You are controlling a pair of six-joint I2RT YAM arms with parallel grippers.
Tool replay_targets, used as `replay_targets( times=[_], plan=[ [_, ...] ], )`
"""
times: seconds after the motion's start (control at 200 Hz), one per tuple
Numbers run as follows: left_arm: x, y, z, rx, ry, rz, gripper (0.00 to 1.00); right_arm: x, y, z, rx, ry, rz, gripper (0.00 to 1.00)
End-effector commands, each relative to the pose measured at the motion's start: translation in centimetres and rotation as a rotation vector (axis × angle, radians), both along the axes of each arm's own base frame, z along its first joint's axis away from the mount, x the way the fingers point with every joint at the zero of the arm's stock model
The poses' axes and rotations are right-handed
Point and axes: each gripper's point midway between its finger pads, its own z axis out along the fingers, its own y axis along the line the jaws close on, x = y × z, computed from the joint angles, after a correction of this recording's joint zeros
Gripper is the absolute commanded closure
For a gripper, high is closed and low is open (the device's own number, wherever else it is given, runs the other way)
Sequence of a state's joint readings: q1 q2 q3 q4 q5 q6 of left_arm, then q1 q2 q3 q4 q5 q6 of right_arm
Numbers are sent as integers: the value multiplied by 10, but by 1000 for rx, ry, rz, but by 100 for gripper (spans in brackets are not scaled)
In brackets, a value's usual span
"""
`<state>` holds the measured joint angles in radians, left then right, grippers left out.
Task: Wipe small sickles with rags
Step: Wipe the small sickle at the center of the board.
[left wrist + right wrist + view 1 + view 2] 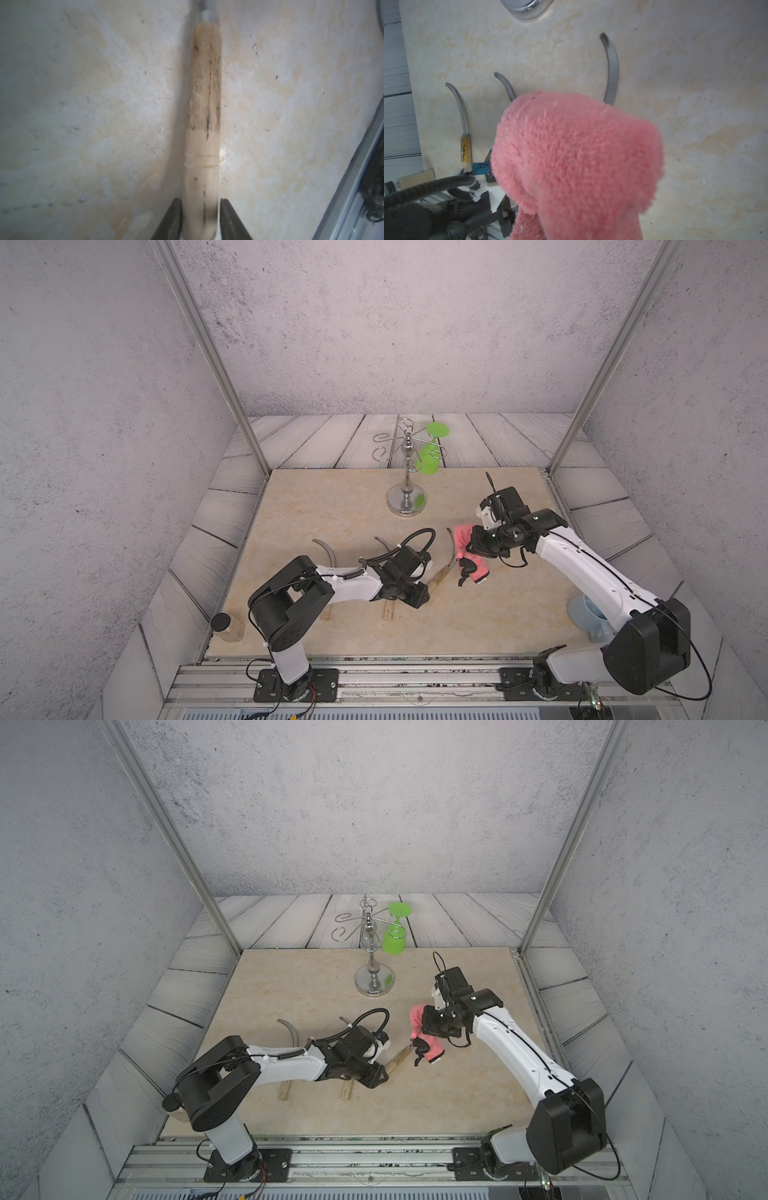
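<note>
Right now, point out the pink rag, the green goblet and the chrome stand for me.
pink rag (577, 158): right wrist view, on its fluffy middle.
green goblet (428, 464): in a top view, on its bowl.
chrome stand (401, 508): in a top view, on its round base.

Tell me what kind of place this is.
Most likely a robot test booth rather than a real workshop: the left arm and right arm are bolted to a metal rail, inside frame posts and panels printed like concrete.
</note>
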<state>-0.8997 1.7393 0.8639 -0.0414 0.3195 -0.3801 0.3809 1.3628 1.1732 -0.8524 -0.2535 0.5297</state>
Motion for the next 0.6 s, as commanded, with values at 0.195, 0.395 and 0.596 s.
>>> replay_targets(
  times=[0.195, 0.395, 0.596],
  plan=[
    [-5, 19, -33, 169, 73, 1, 46, -12, -32, -1, -5, 6, -79, 87],
    [10, 0, -30, 160, 58, -3, 48, -2, -40, 2, 35, -2, -104, 86],
    [17, -7, -38, 178, 68, -8, 71, 24, -38, 5, 108, -27, -144, 86]
  ],
)
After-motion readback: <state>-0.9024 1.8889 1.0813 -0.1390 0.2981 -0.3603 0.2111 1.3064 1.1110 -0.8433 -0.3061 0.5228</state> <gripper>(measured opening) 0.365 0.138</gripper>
